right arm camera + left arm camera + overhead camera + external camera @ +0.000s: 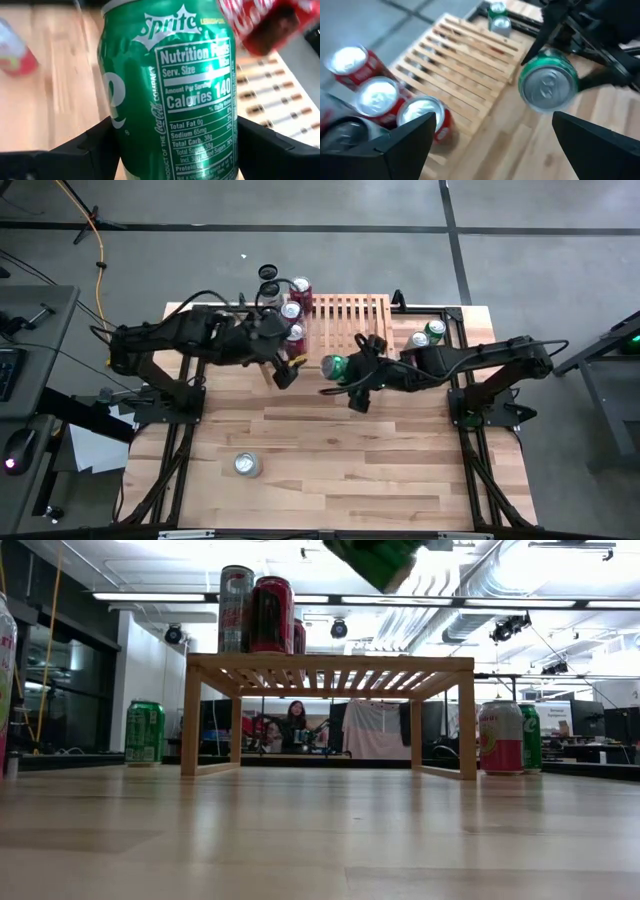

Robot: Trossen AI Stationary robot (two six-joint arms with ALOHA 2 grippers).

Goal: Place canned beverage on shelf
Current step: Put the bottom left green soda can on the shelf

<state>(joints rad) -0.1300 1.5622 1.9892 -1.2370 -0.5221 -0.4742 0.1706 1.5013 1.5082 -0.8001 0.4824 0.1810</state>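
My right gripper (347, 372) is shut on a green Sprite can (333, 367), held in the air in front of the light-wood shelf (345, 320). In the low view the can (375, 558) is above the level of the shelf top (330, 662). Three red cans (292, 311) stand on the shelf's left part. My left gripper (283, 372) is open and empty, just left of the held can, near the shelf's front left corner. My right gripper pinches the Sprite can's side wall (125, 135) between its two fingers (97, 147), one on each side of the body. The fingers come from the table's right. The can is lifted clear and tilted, its silver top (545, 86) turned toward the table's left.
Two dark-topped cans (268, 280) stand on the shelf's left part, beside the red ones. Two cans (428, 335) stand right of the shelf. A silver-topped can (247, 465) stands alone on the near left of the table. The shelf's middle and right slats (360, 315) are bare.
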